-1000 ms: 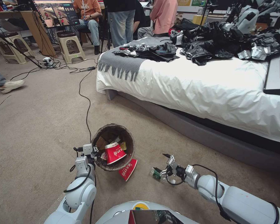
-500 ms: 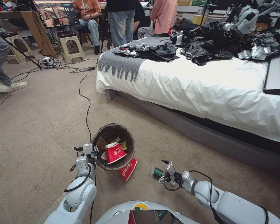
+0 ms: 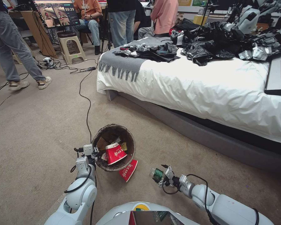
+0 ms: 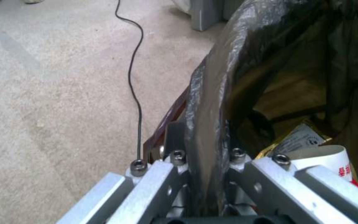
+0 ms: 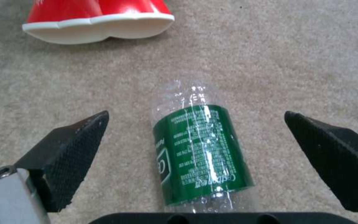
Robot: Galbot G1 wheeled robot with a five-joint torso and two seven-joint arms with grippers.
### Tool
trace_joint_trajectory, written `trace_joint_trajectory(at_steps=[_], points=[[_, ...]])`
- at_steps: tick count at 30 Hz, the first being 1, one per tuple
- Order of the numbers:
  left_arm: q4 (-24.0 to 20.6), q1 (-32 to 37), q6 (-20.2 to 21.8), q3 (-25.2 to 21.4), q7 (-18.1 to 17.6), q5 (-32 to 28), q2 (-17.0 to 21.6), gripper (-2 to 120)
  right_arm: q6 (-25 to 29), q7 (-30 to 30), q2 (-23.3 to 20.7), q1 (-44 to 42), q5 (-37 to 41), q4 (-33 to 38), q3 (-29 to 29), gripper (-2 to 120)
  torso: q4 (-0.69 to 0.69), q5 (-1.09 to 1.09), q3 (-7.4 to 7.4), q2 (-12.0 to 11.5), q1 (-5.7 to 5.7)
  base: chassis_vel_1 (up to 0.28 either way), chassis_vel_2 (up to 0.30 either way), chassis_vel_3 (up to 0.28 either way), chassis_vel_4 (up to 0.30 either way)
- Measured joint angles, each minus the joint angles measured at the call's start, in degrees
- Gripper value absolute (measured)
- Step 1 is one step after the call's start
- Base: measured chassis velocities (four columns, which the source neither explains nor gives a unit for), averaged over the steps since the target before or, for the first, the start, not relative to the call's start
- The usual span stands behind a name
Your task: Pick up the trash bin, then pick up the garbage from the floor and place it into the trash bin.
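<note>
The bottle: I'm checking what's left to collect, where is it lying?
The bottle lies on the carpet between the open right gripper's fingers, right of the cup beside the bin.

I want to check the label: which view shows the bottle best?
The right wrist view: the bottle lies on the carpet between the open right gripper's pads, green label readable. The head view shows it small, at that gripper's tips.

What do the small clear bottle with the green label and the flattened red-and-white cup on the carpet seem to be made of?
The small clear bottle with the green label looks like thin glossy plastic: the carpet shows through it and highlights streak its wall. The label looks like printed film. The flattened red-and-white cup looks like coated paper, since its matte white rim is creased flat; foam cannot be excluded.
</note>
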Motion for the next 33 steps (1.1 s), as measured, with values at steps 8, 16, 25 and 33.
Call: trace_joint_trajectory(at_steps=[8,16,25,33], points=[[0.0,-0.2,0.0,0.0,0.0,0.0,0.0,0,0.6,-0.2,1.4,0.9,-0.6,-2.4,-0.6,100,0.00,0.00,0.00,0.0,0.00,0.000,0.000,0.000,0.000],[0.0,-0.2,0.0,0.0,0.0,-0.1,0.1,0,0.9,-0.4,2.9,1.6,-1.1,-5.0,-1.2,100,0.00,0.00,0.00,0.0,0.00,0.000,0.000,0.000,0.000],[0.1,-0.5,0.0,0.0,0.0,-0.3,0.2,0,1.1,-0.9,4.3,2.1,-1.8,-7.6,-1.6,100,0.00,0.00,0.00,0.0,0.00,0.000,0.000,0.000,0.000],[0.1,-0.6,-0.1,0.0,0.0,-0.4,0.3,0,1.4,-1.1,5.3,2.5,-2.2,-9.9,-1.8,100,0.00,0.00,0.00,0.0,0.00,0.000,0.000,0.000,0.000]])
